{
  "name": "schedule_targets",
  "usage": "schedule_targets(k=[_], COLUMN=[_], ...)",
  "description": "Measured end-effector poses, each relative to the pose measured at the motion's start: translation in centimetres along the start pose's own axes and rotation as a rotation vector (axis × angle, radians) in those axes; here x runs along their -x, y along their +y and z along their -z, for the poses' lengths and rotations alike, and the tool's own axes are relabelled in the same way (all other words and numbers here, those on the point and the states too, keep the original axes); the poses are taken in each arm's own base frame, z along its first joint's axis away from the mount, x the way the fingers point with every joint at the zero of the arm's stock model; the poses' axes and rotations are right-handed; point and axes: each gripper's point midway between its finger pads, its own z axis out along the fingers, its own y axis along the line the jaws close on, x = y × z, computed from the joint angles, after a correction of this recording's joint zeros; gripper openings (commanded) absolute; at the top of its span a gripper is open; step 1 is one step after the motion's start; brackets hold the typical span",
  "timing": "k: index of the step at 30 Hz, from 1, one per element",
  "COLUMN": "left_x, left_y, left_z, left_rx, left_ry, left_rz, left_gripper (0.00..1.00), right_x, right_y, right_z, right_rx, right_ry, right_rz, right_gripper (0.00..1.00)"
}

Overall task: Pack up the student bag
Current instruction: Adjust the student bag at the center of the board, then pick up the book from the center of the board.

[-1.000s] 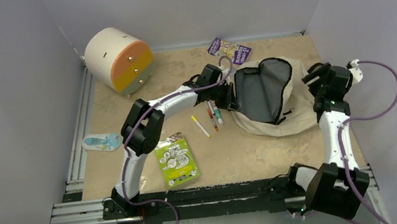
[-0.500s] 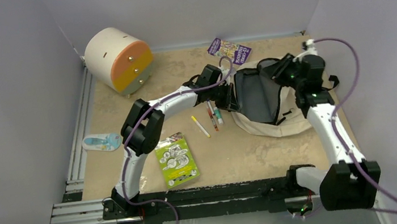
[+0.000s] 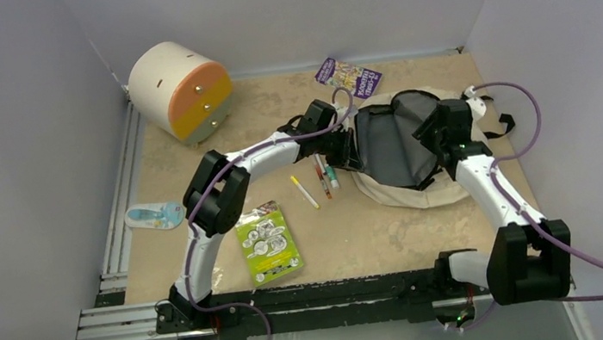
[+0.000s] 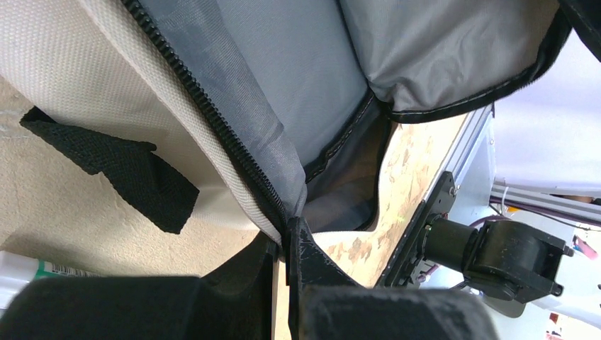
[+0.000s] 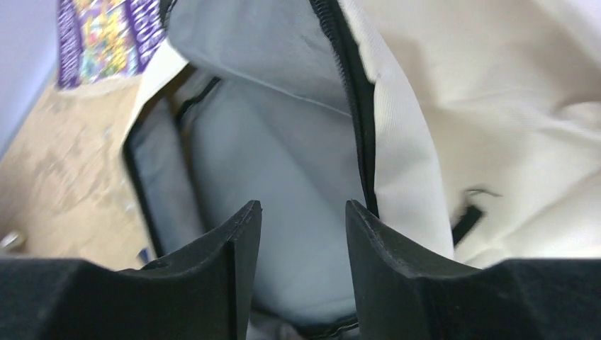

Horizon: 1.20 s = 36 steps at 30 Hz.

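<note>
The student bag (image 3: 395, 145) lies open at the far right of the bench (image 3: 359, 241). The left fingers (image 4: 287, 239) pinch its zipper rim (image 4: 212, 127). The right fingers (image 5: 303, 212) hang apart and empty over the mouth. If that pinch slips, the mouth could sag shut.

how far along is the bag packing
Done: the bag is unzipped, grey lining showing. In hand: the left tool pinches its zipper edge, the right tool hangs open at the mouth. Left: markers, green pack and booklet lie on the table; nothing seen inside.
</note>
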Motion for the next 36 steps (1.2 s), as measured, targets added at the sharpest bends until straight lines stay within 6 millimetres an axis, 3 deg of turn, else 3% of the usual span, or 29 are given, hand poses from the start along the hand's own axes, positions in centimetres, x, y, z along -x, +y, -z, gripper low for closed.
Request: schedule_targets(k=[5,12,18,22,26,29,33,36], left_x=[-0.1,-0.2,-0.1,-0.1,0.6,1.4,2.7,3.5], left_y=[0.1,0.2,0.0,-0.2,-1.4,-2.9,-5.0,-6.3], left_z=[0.0,0.3,0.6,1.0,2.0,3.2,5.3,6.7], left_rx=[0.005,0.017,0.02,0.02,0.008,-0.009,-0.025,-0.032], left_ry=[0.0,-0.006,-0.01,-0.014,-0.034,-0.063,-0.118,-0.157], left_rz=[0.002,0.002,-0.002,-0.009,-0.026,-0.048,-0.1,-0.131], left_gripper=[0.0,0.0,0.2,0.3,0.35,0.36,0.38,0.38], right_x=[1.7,1.3,-1.5,-2.4,-1.4,0.5,4.6,6.1], right_y=[-3.6,-9.0,-11.4,-11.4,-10.4,-8.7,-5.0,-2.7], right_z=[-0.2,-2.3,-4.7,-5.3,-4.4,-2.9,-0.7,0.4], right_rx=[-0.156,-0.27,-0.285,-0.269,-0.226,-0.169,-0.048,0.039], right_ry=[-0.112,-0.092,0.017,0.056,0.036,-0.012,-0.098,-0.118], right_rz=[0.0,-0.06,-0.095,-0.097,-0.101,-0.097,-0.088,-0.073], right_gripper=[0.53,0.54,0.55,0.56,0.56,0.57,0.56,0.52])
